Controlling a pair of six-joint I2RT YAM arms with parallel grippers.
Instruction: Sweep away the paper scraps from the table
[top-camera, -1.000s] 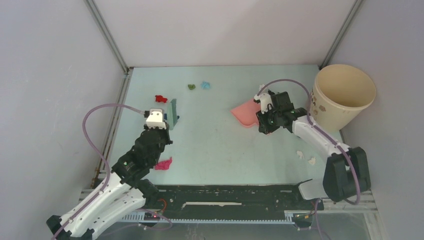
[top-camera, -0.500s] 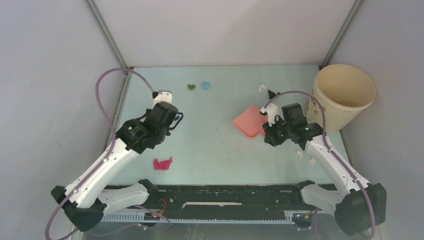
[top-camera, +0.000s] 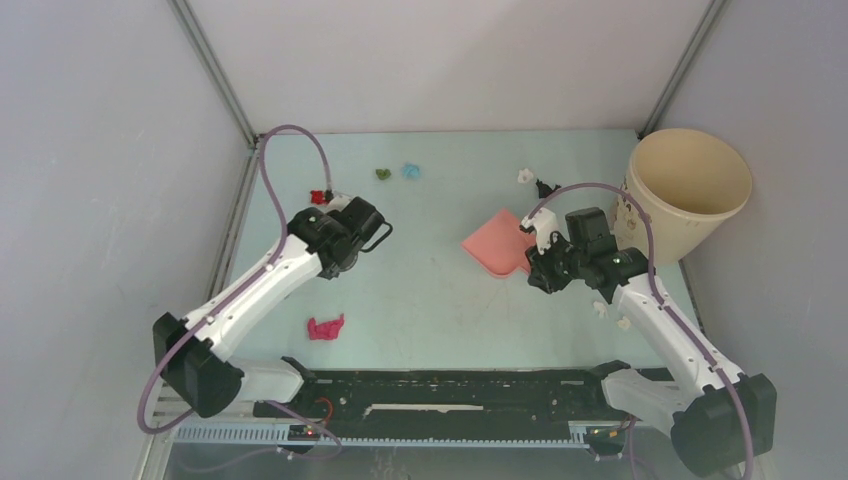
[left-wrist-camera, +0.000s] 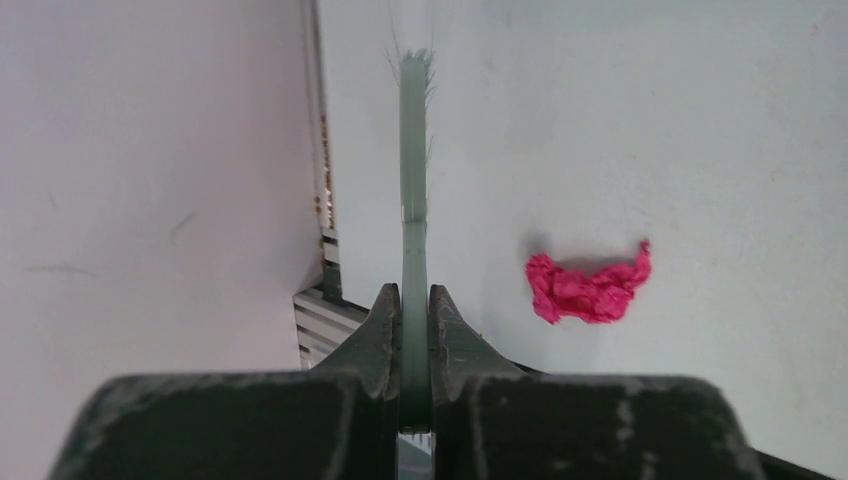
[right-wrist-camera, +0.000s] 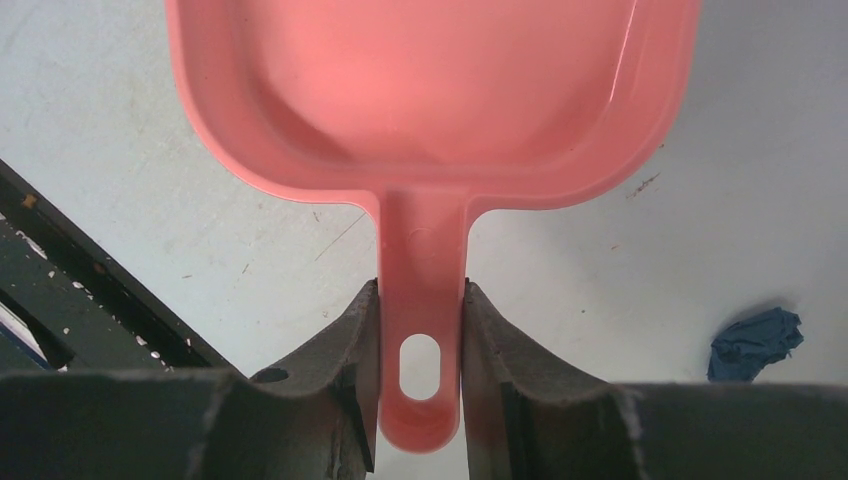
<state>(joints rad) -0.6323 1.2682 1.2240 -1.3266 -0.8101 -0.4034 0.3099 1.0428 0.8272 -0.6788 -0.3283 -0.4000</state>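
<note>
- At the far left, your left pincer (left-wrist-camera: 414, 300) is pinched narrow on a thin green brush (left-wrist-camera: 414, 180). The wrist view shows the brush edge-on, with its bristles pointing away over the bench (top-camera: 430, 300).
- A crumpled pink scrap (left-wrist-camera: 590, 290) lies on the bench just right of the brush in that view, apart from the bristles. From above, you find it near the front-left part of the bench.
- A red scrap (top-camera: 318, 196) sits right beside the left arm's wrist, on its far side.
- A green scrap (top-camera: 382, 174) and a light blue scrap (top-camera: 410, 170) lie side by side near the far edge, left of centre.
- The pink dustpan (top-camera: 497, 243) is right of centre, with its pan to the left and its handle to the right.
- A white scrap (top-camera: 524, 176) and a dark blue scrap (top-camera: 545, 187) lie close together beyond the dustpan.
- Your right pincer (right-wrist-camera: 420, 300) is holding the dustpan's handle, with one jaw pressed on each side at the hanging hole.
- Two more white scraps (top-camera: 611, 316) lie beside the right forearm.
- A beige bucket (top-camera: 690, 190) stands in the far-right corner.
</note>
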